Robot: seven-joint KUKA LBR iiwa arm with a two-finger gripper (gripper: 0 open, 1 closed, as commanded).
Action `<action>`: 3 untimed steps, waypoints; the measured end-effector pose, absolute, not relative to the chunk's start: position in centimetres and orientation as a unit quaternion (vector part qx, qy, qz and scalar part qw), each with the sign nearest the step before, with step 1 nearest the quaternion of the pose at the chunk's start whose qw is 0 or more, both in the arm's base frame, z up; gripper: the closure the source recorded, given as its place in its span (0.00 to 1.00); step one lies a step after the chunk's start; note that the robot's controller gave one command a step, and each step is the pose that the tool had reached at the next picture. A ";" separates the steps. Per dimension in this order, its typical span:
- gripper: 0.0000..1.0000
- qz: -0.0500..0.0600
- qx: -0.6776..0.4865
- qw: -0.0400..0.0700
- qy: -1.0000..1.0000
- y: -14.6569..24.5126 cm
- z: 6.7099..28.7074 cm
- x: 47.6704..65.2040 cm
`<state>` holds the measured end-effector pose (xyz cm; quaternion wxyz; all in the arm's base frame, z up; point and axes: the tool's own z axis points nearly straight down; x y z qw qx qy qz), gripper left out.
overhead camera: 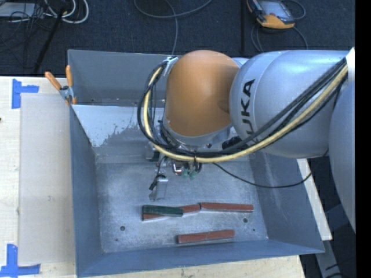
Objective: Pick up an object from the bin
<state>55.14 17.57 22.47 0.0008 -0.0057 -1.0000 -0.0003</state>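
Note:
My gripper (pixel 157 183) hangs below the orange wrist cover over the middle of the bin floor, with nothing visibly in it. Just in front of it, a short way nearer the front wall, lies a dark green flat piece (pixel 162 212). A reddish-brown bar (pixel 226 207) runs on from the green piece's right end toward the right wall. A second reddish-brown bar (pixel 206 236) lies flat close to the front wall, apart from the other two.
The arm and its orange cover with looped cables hide the back and right of the bin floor. The bin's sloping walls close in on all sides.

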 end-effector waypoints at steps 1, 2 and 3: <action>0.00 0.002 0.052 0.005 -0.999 13.2 8.4 50.7; 1.00 0.000 0.051 0.000 -0.999 13.3 8.9 51.0; 1.00 -0.001 0.075 -0.004 -0.997 13.7 23.5 51.8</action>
